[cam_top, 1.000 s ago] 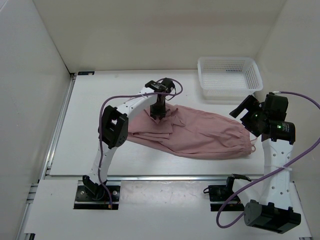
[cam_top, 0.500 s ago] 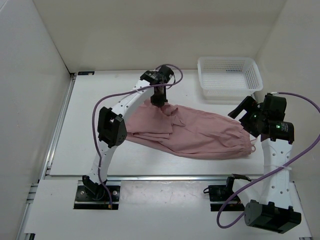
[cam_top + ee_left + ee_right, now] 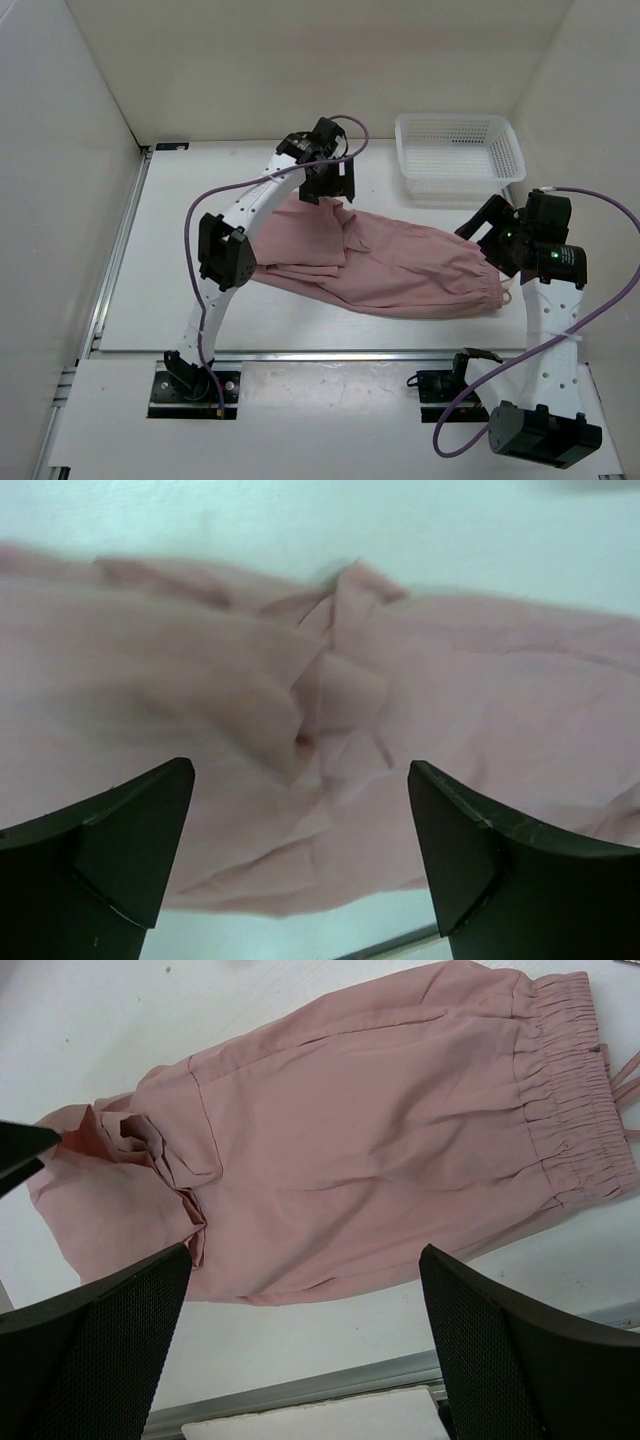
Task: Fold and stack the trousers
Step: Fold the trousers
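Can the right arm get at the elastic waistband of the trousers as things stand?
Probably yes: the right gripper hangs open over the trousers, the waistband lies uncovered within its view, and the left gripper is off at the other end.

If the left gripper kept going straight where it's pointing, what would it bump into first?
Probably the trousers: the open left gripper points straight at their crumpled fold, with nothing in between. How far off they are is unclear.
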### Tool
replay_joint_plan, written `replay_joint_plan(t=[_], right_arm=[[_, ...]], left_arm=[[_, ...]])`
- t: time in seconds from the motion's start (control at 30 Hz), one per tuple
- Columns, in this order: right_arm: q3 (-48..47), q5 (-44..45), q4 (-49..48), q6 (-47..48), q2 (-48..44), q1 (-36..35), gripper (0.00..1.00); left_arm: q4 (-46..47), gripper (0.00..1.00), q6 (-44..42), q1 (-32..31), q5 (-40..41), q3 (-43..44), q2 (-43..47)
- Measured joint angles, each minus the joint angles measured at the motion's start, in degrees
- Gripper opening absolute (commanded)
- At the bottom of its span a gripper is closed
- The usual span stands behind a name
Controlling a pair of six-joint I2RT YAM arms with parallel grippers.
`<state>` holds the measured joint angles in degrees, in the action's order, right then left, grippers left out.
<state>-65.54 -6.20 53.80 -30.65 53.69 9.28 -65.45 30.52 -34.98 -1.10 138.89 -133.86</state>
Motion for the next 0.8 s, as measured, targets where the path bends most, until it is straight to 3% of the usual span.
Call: replay_joint_plan(t=[0.2,0.27,0.3,0.33,0.4,0.53,0.6,0.8], right_arm=[[1.5,0.0,0.0,0.0,-0.1,0.0,0.99],[1.7,0.0,0.1,0.0,-0.1,0.0,0.99],[1.7,0.0,0.0,0.0,-0.1,0.0,0.99],[1.7,0.0,0.0,0.0,-0.2,0.0,0.99],[1.7,0.0,0.0,0.0,-0.1,0.0,0.99],[2.0,0.0,0.0,0.0,-0.1,0.0,0.99],[2.1,0.1,0.0,0.0,0.0,0.0,0.99],[2.1,0.2,-0.1,0.2,0.4,0.0,0.99]], left_arm=[[-1.0,0.97,-1.7,-1.3,4.8,-14.3,11.6],[-1.6,0.86,-1.8,-2.4,6.6,-18.7,16.6],[-1.4,0.76,-1.8,-3.0,7.0,-20.5,18.5],[-1.2,0.57,-1.8,-3.8,7.5,-22.8,20.6],[-1.4,0.59,-1.4,-6.0,8.4,-25.9,23.1],[-1.8,0.93,-0.7,-12.3,10.4,-26.8,20.0],[-2.5,0.95,0.1,-15.1,11.8,-25.4,15.5],[-4.0,0.88,1.0,-19.2,13.5,-23.1,2.2]])
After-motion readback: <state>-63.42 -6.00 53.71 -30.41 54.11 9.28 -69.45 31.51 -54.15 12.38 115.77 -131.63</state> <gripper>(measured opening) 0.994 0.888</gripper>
